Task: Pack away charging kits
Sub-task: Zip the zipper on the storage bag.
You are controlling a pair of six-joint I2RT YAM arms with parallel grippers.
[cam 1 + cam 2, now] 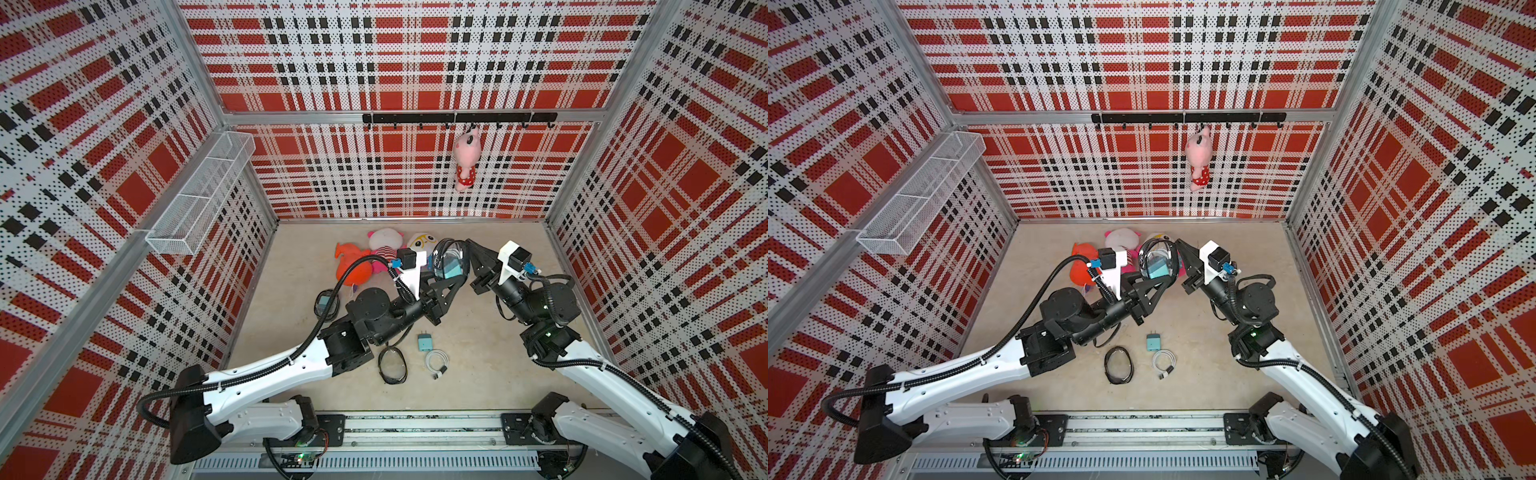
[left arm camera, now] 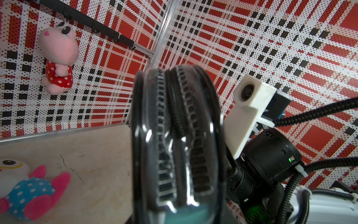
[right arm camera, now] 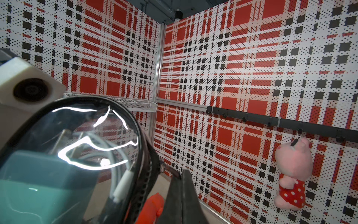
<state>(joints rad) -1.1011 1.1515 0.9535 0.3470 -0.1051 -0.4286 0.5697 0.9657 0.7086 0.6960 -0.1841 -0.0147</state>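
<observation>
A black oval zip case (image 1: 451, 262) (image 1: 1160, 262) with a clear window hangs above the table, and my left gripper (image 1: 445, 279) is shut on its lower edge. Through the window show a teal plug adapter (image 3: 38, 184) and a white cable (image 3: 124, 182). In the left wrist view the case (image 2: 174, 135) shows two rows of zip teeth standing apart. My right gripper (image 3: 181, 172) (image 1: 468, 243) is shut at the case's far rim, pinching a thin dark zip pull (image 3: 174, 170). A loose teal adapter (image 1: 424, 344) and a coiled white cable (image 1: 437, 360) lie on the table.
An empty black case (image 1: 392, 365) lies beside the loose cable. Another case (image 1: 325, 302) sits partly under my left arm. Plush toys (image 1: 353, 266) (image 1: 384, 241) lie at the back. A pink plush (image 1: 467, 158) hangs from the hook rail (image 1: 415, 117). A wire basket (image 1: 203, 195) is on the left wall.
</observation>
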